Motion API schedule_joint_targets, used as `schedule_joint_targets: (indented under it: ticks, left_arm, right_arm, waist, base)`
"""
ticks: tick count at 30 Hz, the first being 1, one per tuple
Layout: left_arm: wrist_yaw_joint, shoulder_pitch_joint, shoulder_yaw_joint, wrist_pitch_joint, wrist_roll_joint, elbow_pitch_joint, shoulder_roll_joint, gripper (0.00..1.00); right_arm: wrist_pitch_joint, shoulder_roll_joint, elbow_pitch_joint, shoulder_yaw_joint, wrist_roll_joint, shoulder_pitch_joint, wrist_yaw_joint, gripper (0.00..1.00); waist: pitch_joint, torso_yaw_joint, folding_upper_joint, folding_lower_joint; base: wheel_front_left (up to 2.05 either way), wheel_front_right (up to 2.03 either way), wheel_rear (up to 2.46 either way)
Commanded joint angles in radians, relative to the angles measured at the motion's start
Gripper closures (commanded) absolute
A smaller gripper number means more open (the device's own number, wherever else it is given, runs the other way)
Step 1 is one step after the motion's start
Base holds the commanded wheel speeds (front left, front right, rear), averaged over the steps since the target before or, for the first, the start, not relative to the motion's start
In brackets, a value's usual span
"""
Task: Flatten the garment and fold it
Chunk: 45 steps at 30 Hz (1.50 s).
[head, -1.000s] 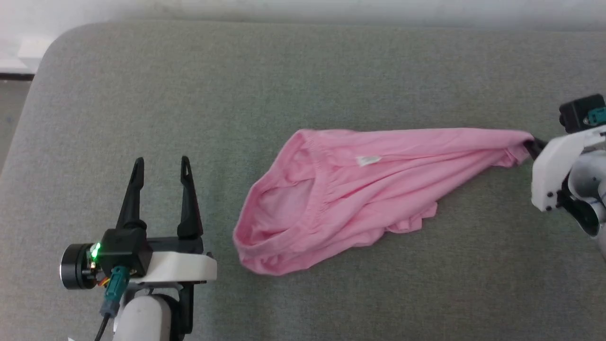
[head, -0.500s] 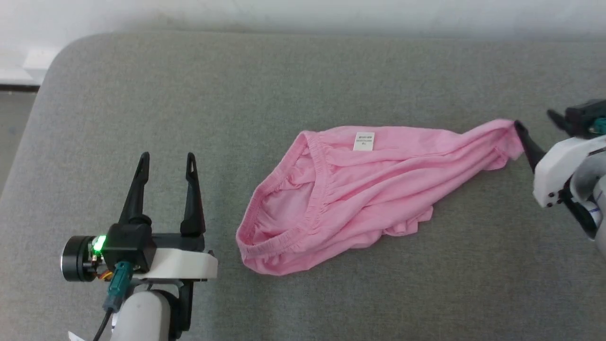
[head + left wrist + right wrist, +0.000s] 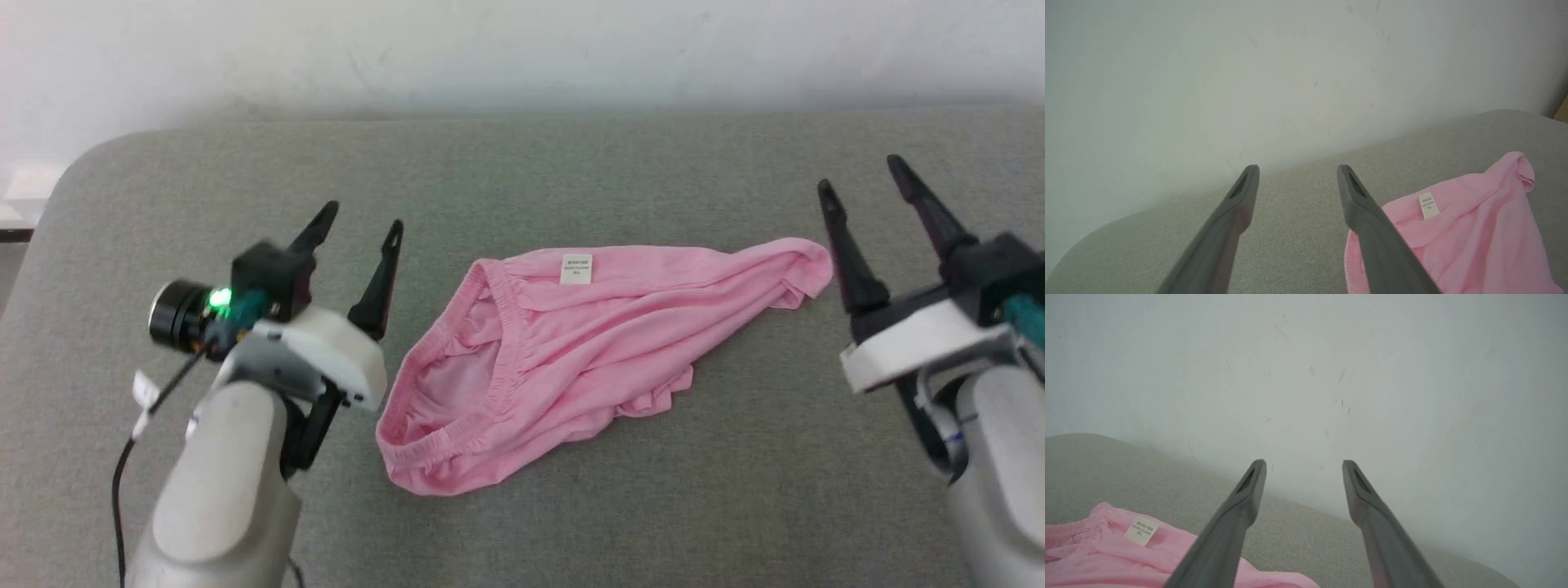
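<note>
The garment (image 3: pixel 588 343), light pink shorts, lies crumpled on the grey cushion, its waistband opening towards the lower left and a small white label (image 3: pixel 576 269) near its far edge. My left gripper (image 3: pixel 357 222) stands open just left of the waistband, raised and apart from the cloth. My right gripper (image 3: pixel 864 176) is open to the right of the garment's drawn-out corner (image 3: pixel 804 263), holding nothing. In the left wrist view the garment (image 3: pixel 1470 237) lies at the lower right; the right wrist view has the garment (image 3: pixel 1118 551) at the lower left.
The grey cushion (image 3: pixel 522 163) ends at a white wall (image 3: pixel 522 49) behind. Its rounded corner (image 3: pixel 73 163) is at the far left, with floor beyond. Bare fabric stretches in front of and behind the garment.
My right gripper has opened and let go of the garment's corner, which dropped onto the cushion. Both arms have lifted and now point towards the wall. The head camera has tilted up.
</note>
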Motion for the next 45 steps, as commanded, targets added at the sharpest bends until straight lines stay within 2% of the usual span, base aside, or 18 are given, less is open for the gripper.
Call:
schedule_joint_targets:
  ticks: [1,4,10,15,19,23,29,39,40,41,45]
  left_arm:
    - [-0.005,-0.042,-0.023,0.042,-0.028,0.019,0.024,0.0]
    - [-0.007,-0.089,-0.085,0.116,-0.08,0.044,0.051,0.0]
    - [-0.008,-0.211,-0.309,0.333,-0.34,0.099,0.141,0.0]
    - [-0.008,-0.282,-0.449,0.49,-0.533,0.141,0.197,0.0]
    - [-0.008,-0.322,-0.571,0.584,-0.612,0.153,0.248,0.0]
    - [-0.008,-0.357,-0.639,0.596,-0.663,0.183,0.268,0.0]
    - [-0.008,-0.4,-0.713,0.551,-0.687,0.259,0.264,0.0]
    - [-0.008,-0.458,-0.824,0.464,-0.698,0.329,0.285,0.0]
    - [-0.008,-0.459,-0.836,0.453,-0.699,0.333,0.285,0.23]
    - [-0.008,-0.461,-0.847,0.436,-0.701,0.332,0.283,0.98]
    - [-0.008,-0.477,-0.878,0.386,-0.73,0.325,0.28,1.0]
  right_arm:
    - [-0.005,0.029,-0.054,-0.018,-0.027,0.037,-0.001,0.0]
    - [-0.005,0.065,-0.135,-0.046,-0.066,0.087,-0.001,0.0]
    - [-0.005,0.18,-0.329,-0.125,-0.12,0.21,-0.001,0.0]
    - [-0.005,0.221,-0.376,-0.128,-0.127,0.279,-0.001,0.0]
    - [-0.005,0.239,-0.38,-0.132,-0.125,0.294,-0.001,0.0]
    - [-0.005,0.249,-0.387,-0.132,-0.126,0.286,-0.001,0.0]
    - [-0.005,0.257,-0.391,-0.13,-0.13,0.27,-0.001,0.0]
    - [-0.005,0.262,-0.401,-0.146,-0.129,0.279,-0.001,0.0]
    - [-0.005,0.262,-0.402,-0.146,-0.125,0.279,-0.001,0.0]
    - [-0.005,0.262,-0.404,-0.145,-0.12,0.28,-0.001,0.0]
    - [-0.005,0.262,-0.408,-0.144,-0.118,0.281,-0.001,0.0]
  waist:
    - [-0.006,-0.017,0.0002,0.0001]
    - [-0.004,-0.029,0.0002,0.0001]
    - [0.01,-0.062,0.0002,0.0001]
    - [0.03,-0.103,0.0002,0.0001]
    - [0.049,-0.138,0.0002,0.0001]
    - [0.07,-0.17,0.0002,0.0001]
    - [0.095,-0.198,0.0002,0.0001]
    - [0.104,-0.176,0.0002,0.0001]
    - [0.103,-0.172,0.0002,0.0001]
    - [0.102,-0.167,0.0002,0.0001]
    - [0.098,-0.152,0.0002,0.0001]
  base:
    - [0.0,0.0,0.0]
    - [0.0,0.0,0.0]
    - [0.0,0.0,0.0]
    - [0.0,0.0,0.0]
    - [0.0,0.0,0.0]
    - [0.0,0.0,0.0]
    - [0.0,0.0,0.0]
    - [0.0,0.0,0.0]
    - [0.0,0.0,0.0]
    - [0.0,0.0,0.0]
    - [0.0,0.0,0.0]
